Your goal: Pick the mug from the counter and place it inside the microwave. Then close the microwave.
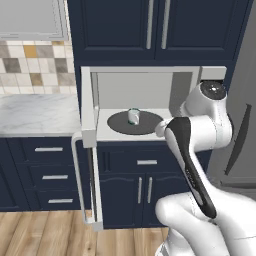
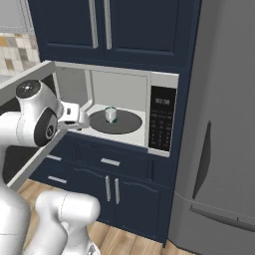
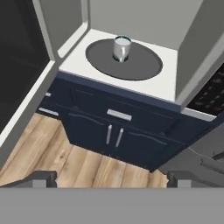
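Listing: mug (image 1: 133, 116) upright on the microwave (image 1: 150, 75) turntable (image 3: 124, 59). Our end effector (image 3: 111, 178), jaws spread, empty, sits outside the opening. Door (image 1: 90, 170) swung wide to our left, edge-on; we judge closing comes next.

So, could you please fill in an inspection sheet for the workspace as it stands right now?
Surface: marble counter left of the microwave.
Job's things: mug upright on the dark turntable inside the microwave; door wide open.
Clutter: nothing seen.
Claw: claw open, holding nothing, outside the microwave.
Cables: nothing seen.
Surroundings: navy cabinets, wooden floor, grey fridge at right.
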